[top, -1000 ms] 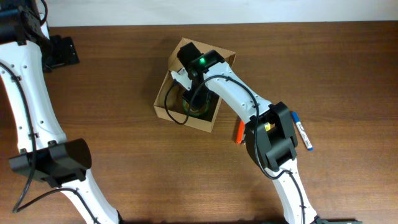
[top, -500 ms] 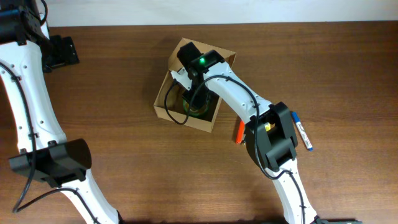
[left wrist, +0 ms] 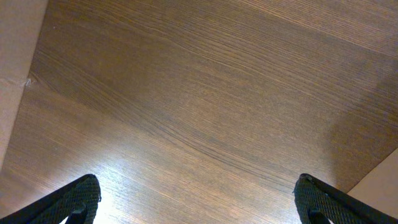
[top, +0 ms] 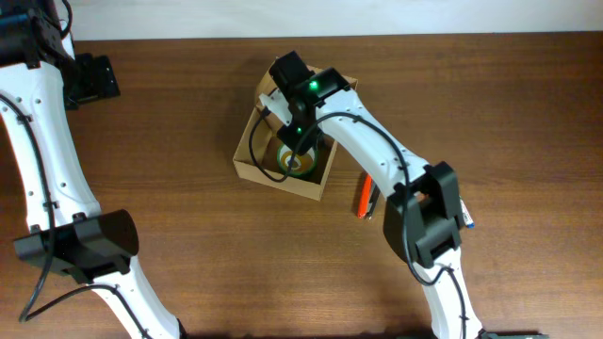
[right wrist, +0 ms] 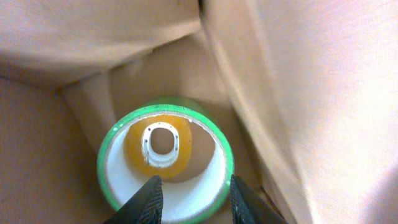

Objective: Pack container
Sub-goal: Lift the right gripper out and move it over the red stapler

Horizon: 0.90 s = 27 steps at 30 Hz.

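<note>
Overhead: right gripper (top: 297,141) hangs over the cardboard container (top: 247,162), upper centre, where a green tape roll (top: 294,166) lies packed.

Left wrist: left gripper (left wrist: 199,198) idles wide open, empty, above bare table (left wrist: 199,93).

Right wrist: fingers partly apart above the roll, gripping nothing.

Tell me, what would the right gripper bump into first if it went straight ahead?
Probably the green tape roll lying in the container, straight ahead of the right gripper; how far off is unclear.
</note>
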Tool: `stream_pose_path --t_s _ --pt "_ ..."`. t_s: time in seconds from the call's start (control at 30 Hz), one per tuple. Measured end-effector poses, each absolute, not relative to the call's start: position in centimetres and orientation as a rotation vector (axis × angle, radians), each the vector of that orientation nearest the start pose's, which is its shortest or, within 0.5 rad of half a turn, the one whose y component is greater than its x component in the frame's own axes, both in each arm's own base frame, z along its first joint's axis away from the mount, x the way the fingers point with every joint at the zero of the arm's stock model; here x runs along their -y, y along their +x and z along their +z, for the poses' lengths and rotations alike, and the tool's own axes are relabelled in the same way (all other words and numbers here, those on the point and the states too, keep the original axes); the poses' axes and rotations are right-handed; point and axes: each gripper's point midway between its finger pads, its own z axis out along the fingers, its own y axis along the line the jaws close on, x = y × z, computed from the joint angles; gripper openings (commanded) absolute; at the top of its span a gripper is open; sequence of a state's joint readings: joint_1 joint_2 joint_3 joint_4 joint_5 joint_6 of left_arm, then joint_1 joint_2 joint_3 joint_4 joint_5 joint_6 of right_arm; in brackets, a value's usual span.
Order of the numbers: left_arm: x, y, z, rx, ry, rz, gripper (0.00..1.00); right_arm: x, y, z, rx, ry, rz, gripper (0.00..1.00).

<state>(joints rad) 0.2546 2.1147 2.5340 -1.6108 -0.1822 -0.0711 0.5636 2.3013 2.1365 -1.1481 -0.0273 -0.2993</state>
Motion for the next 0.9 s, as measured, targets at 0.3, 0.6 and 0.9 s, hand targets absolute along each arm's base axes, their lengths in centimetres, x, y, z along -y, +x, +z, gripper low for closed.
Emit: stream_pose_path --t_s 0.3,0.6,0.9 --pt "-14.2 42.4 26.8 -2.721 -0.496 0.3 0.99 -25.9 42.9 15.1 -2.567 -1.092 0.028 0.05" --pt "-14.2 42.4 26.8 -2.721 -0.496 0.3 0.99 -16.8 44.4 26.2 -2.465 -0.702 -0.044 0.06" --pt "-14.2 42.4 26.8 -2.721 -0.496 0.3 0.99 -1.5 41.0 34.0 -2.355 -0.152 -0.134 0.07"
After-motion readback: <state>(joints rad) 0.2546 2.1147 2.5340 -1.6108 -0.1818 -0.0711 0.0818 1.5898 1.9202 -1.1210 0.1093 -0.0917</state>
